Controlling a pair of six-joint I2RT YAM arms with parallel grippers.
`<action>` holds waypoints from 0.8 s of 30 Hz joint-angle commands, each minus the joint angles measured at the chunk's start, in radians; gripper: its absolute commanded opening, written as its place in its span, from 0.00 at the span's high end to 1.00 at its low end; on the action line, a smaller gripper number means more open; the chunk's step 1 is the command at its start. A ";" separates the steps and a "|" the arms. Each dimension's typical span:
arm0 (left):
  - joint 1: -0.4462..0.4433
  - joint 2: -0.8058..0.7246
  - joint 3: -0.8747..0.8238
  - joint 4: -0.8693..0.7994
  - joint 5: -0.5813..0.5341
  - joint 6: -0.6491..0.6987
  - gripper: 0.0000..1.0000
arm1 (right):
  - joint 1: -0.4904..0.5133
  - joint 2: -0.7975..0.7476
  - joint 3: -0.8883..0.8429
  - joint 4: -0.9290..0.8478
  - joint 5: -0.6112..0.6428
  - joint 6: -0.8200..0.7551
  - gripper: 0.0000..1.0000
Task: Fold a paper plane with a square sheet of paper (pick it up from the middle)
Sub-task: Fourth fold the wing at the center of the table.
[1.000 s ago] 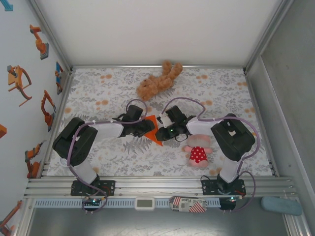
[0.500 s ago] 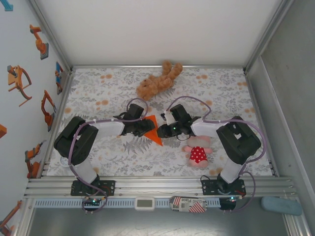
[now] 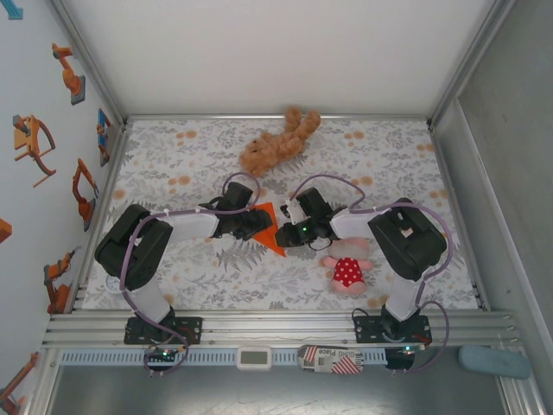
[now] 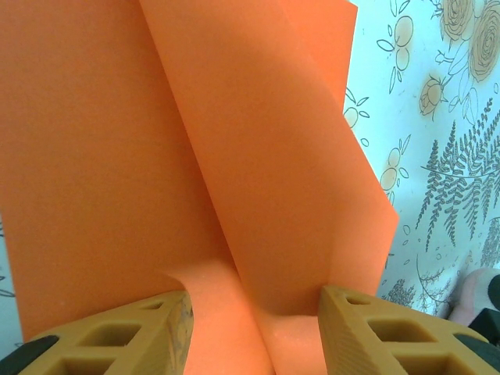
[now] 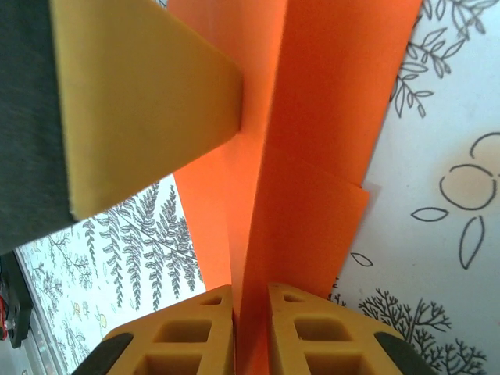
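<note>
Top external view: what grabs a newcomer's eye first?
The bright orange paper at centre, where the left end effector and right end effector meet over it. The right wrist view shows the right one with its fingers around a raised fold, not yet closed on it. Next, a brown plush bear at the far side and a pink doll by the right arm.

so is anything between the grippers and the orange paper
Nothing visible. The right gripper has a raised fold of the paper between its fingers, not yet pinched, and the left gripper straddles it with its jaws apart.

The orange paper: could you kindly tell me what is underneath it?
The floral table cover shows around the paper; directly beneath, everything is covered.
</note>
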 commanded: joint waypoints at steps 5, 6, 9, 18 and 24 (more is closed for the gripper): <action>-0.004 0.068 -0.017 -0.111 -0.038 0.020 0.52 | -0.002 0.024 0.017 0.001 -0.041 0.001 0.87; -0.004 0.069 -0.017 -0.110 -0.038 0.020 0.52 | -0.002 0.027 0.019 -0.002 -0.045 0.001 0.88; -0.005 0.069 -0.017 -0.111 -0.038 0.021 0.52 | -0.003 0.034 0.022 -0.007 -0.055 0.000 0.88; -0.005 0.081 -0.016 -0.120 -0.042 0.019 0.52 | -0.012 -0.048 0.016 -0.062 -0.020 -0.022 0.81; -0.004 0.087 -0.014 -0.121 -0.038 0.018 0.52 | -0.012 -0.027 0.010 -0.065 -0.046 -0.024 0.82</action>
